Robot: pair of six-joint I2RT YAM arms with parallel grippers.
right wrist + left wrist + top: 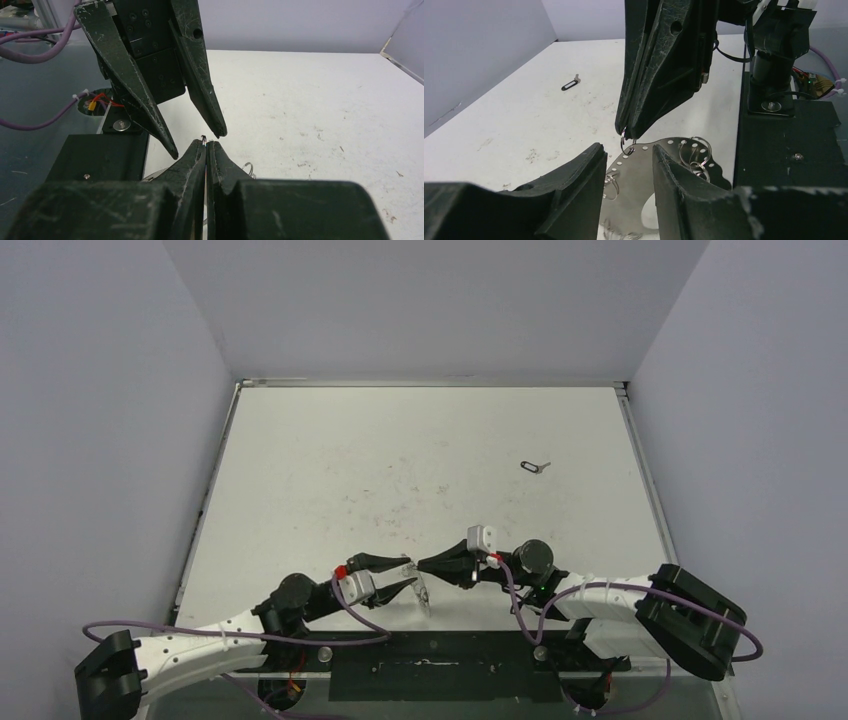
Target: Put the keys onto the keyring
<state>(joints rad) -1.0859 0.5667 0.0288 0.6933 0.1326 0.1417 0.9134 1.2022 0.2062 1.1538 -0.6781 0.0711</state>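
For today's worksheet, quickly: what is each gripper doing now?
Left gripper: open, nothing gripped.
Right gripper: shut on a tiny silver wire ring.

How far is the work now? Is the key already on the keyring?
Nothing is finished yet: the key lies alone on the table, far from both arms. In hand: the right gripper is shut on a small silver ring of the keyring, and the left gripper stands open on either side of it. Left: fetch the key and thread it on.
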